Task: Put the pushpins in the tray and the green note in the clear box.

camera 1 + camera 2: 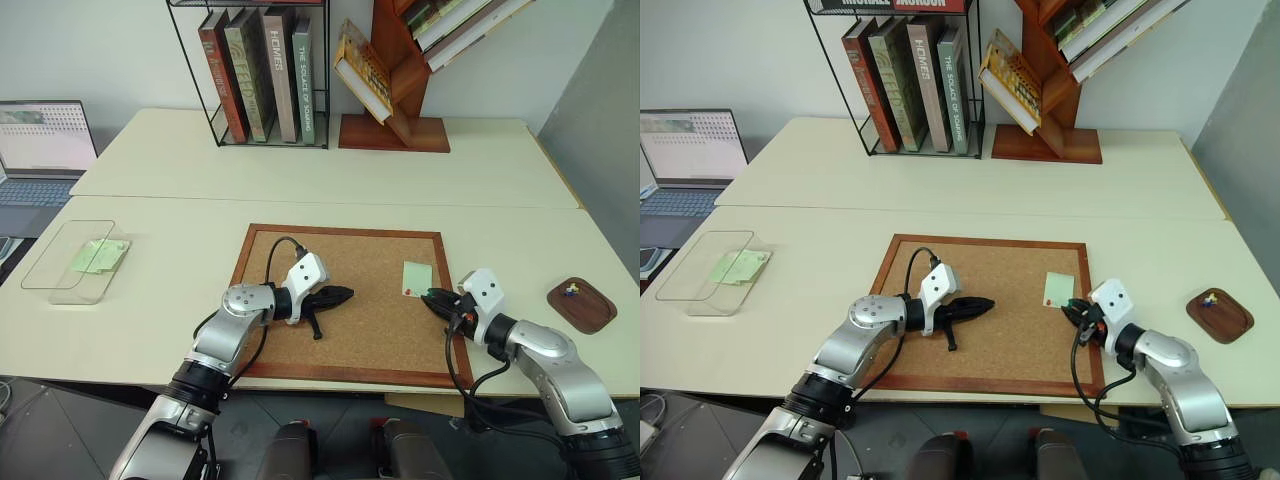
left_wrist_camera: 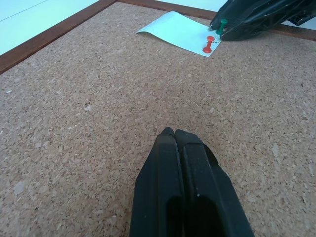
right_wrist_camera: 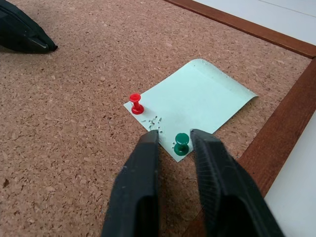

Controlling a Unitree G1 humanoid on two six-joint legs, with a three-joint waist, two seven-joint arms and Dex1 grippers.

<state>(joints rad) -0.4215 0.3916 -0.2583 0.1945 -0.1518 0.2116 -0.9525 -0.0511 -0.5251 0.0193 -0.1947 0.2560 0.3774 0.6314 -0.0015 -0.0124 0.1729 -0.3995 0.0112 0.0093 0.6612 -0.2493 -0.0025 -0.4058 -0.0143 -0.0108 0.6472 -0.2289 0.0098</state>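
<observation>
Cream tabletop (image 1: 180, 290): two pale tables set edge to edge carry everything listed below.
Corkboard (image 1: 370, 310): wood-framed cork panel lying flat near the front edge, between the two arms.
Clear box (image 1: 60, 275): transparent, at the far left of the table, well apart from the corkboard; yellow-green slips (image 1: 98, 256) lie inside.
Tray (image 1: 582, 305): dark reddish-brown dish at the far right, off the corkboard; a few small coloured pins (image 1: 569, 291) rest in it.
Left gripper (image 2: 170, 132): fingers pressed together, holding nothing, tip low over bare cork near the board's middle.
Right gripper (image 3: 174, 134): fingers narrowly parted either side of the green pushpin; whether they touch it cannot be told.
Green note (image 3: 197, 106): pale mint slip flat on the cork by the board's right frame, one far corner slightly curled.
Green pushpin (image 3: 181, 143): upright in the note's near corner, between the right fingers.
Red pushpin (image 3: 136, 102): upright in the note's neighbouring corner, clear of both grippers.
</observation>
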